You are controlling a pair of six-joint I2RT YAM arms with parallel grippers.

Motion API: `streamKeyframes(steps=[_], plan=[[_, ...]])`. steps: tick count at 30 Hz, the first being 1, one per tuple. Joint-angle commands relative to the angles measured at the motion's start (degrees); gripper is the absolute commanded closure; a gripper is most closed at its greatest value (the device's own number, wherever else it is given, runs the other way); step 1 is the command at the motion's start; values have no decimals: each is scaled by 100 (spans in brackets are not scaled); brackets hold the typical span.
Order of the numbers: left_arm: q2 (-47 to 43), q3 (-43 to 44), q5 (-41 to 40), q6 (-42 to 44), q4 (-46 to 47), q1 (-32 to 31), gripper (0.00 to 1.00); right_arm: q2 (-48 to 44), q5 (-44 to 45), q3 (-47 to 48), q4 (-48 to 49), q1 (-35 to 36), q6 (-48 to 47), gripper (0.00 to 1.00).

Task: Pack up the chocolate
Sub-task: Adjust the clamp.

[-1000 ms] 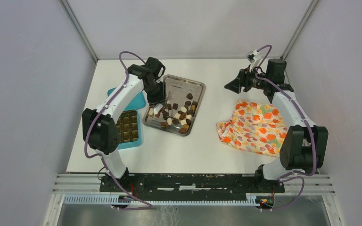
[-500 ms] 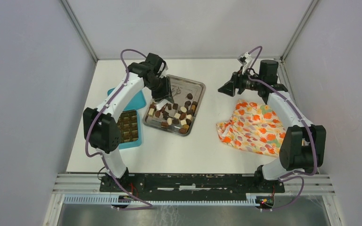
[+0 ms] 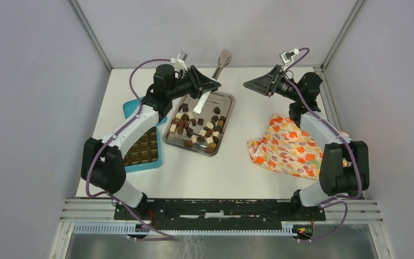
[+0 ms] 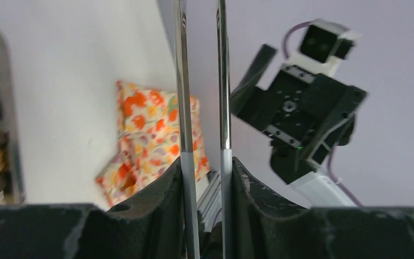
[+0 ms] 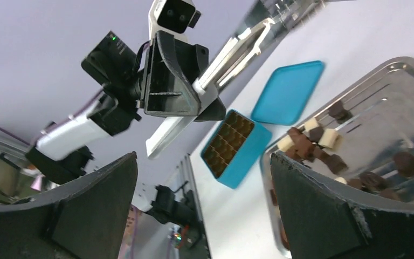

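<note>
Enclosure: plain pale grey-lilac panels on three sides: back wall, left wall, right wall. Metal corner posts at both rear corners. White matte table. Slotted aluminium rail along near edge, black mounting bar on it. Lighting even, diffuse; shadows soft.

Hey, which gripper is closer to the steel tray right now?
Left. The left gripper, shut on the tongs, hangs raised over the far edge of the tray; the right gripper, open, is raised off to the tray's right, beyond its rim.
</note>
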Motion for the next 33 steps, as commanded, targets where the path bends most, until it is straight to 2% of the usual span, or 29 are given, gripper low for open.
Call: streamKeyframes(steps=[1,4,7,10,16,24,29,33], plan=[[-178,218,-126,-1124,2146,-276,81,-35,489,215,553,93,1416,2],[-18,411,-224,-1283,2404,-487,81,13,732,530,116,237,1497,2],[95,466,-298,-1447,2704,-659,81,104,835,725,424,350,1729,2],[142,480,-363,-1549,2900,-757,81,156,972,894,293,414,1716,2],[104,483,-513,-1409,2723,-889,81,180,994,1213,683,466,1681,2],[69,605,-622,-1098,2415,-1015,81,248,1330,1530,-299,639,1208,2],[72,614,-621,-1032,2404,-1085,82,338,1389,1555,-230,747,1336,11],[64,582,-647,-1016,2401,-1134,81,340,1390,1533,-182,745,1415,24]])
